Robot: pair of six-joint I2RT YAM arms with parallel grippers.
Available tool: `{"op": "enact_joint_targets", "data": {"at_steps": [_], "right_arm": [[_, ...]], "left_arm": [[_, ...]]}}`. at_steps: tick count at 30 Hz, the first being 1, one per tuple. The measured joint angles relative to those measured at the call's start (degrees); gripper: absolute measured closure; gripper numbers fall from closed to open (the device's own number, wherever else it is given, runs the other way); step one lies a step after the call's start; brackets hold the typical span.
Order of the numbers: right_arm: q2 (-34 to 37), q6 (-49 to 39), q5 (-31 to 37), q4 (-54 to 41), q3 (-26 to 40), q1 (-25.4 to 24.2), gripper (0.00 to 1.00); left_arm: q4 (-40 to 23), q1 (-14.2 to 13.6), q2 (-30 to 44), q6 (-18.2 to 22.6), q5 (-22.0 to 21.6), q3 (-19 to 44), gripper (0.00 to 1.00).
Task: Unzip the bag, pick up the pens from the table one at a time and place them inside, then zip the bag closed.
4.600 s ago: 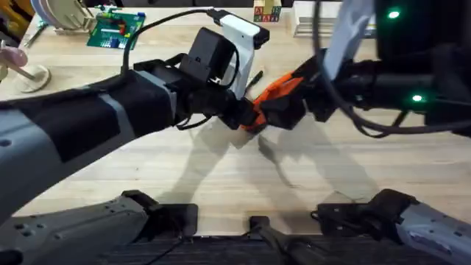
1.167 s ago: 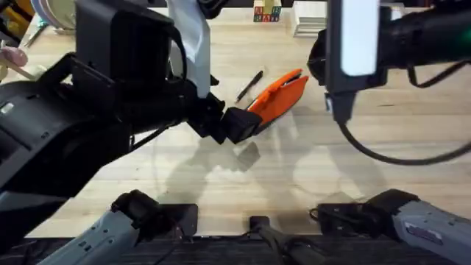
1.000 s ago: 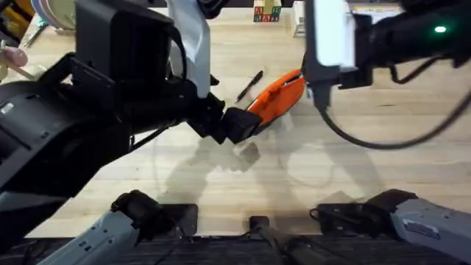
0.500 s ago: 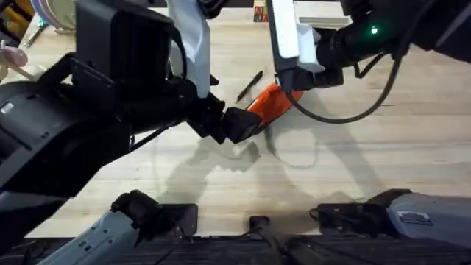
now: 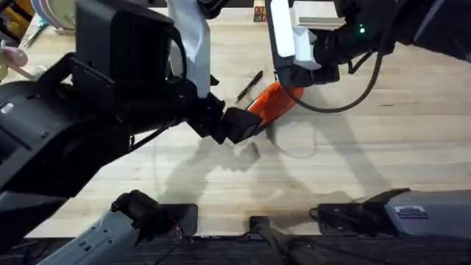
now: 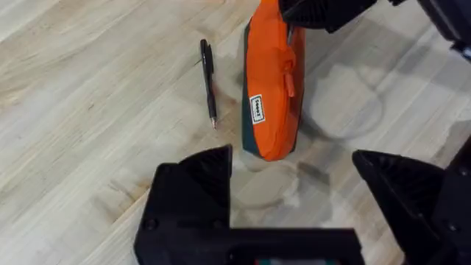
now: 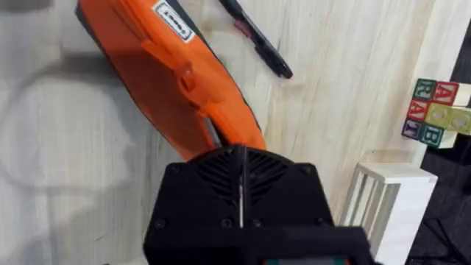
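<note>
Pouch (image 6: 270, 81) lies flat on plank table (image 5: 383, 147), black pen (image 6: 209, 79) just beside it. Left gripper (image 6: 294, 199) wide open, empty, hovering near pouch's end. Right gripper (image 7: 237, 158) at far end, can't tell grip. Imo pin fabric w/ left before pulling zip (image 7: 210, 126).

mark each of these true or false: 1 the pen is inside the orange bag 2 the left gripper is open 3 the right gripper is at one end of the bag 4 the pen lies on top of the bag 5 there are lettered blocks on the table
1. The pen is inside the orange bag: false. It lies on the table.
2. The left gripper is open: true. Its fingers are spread wide, short of the bag's near end.
3. The right gripper is at one end of the bag: true.
4. The pen lies on top of the bag: false. It lies beside the bag, with bare wood between them.
5. There are lettered blocks on the table: true.
</note>
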Motion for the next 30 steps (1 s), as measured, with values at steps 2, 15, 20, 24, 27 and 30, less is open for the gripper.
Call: {"op": "enact_joint_targets", "data": {"at_steps": [2,15,20,24,27,30], "right_arm": [[0.22,-0.11,-0.02,0.06,0.0,-0.07,0.972],[2.3,-0.14,-0.2,-1.58,0.02,-0.07,0.972],[4.05,-1.11,-2.4,-1.73,0.24,-0.05,0.971],[5.92,-1.45,-3.1,-1.73,0.28,0.19,0.972],[7.08,-1.67,-3.1,-1.71,0.31,0.72,0.972],[7.94,-1.86,-3.1,-1.67,0.35,0.98,0.972]], "left_arm": [[0.0,0.0,0.0,0.0,0.0,0.0,0.006],[0.0,0.0,0.01,0.0,-0.01,0.0,0.007],[0.0,0.0,0.0,0.0,0.0,0.0,0.007],[0.0,0.0,0.0,0.0,0.0,0.0,0.007],[0.0,0.0,0.0,0.0,-0.02,0.0,0.007],[0.0,0.0,0.0,0.0,0.0,0.0,0.007]]}}
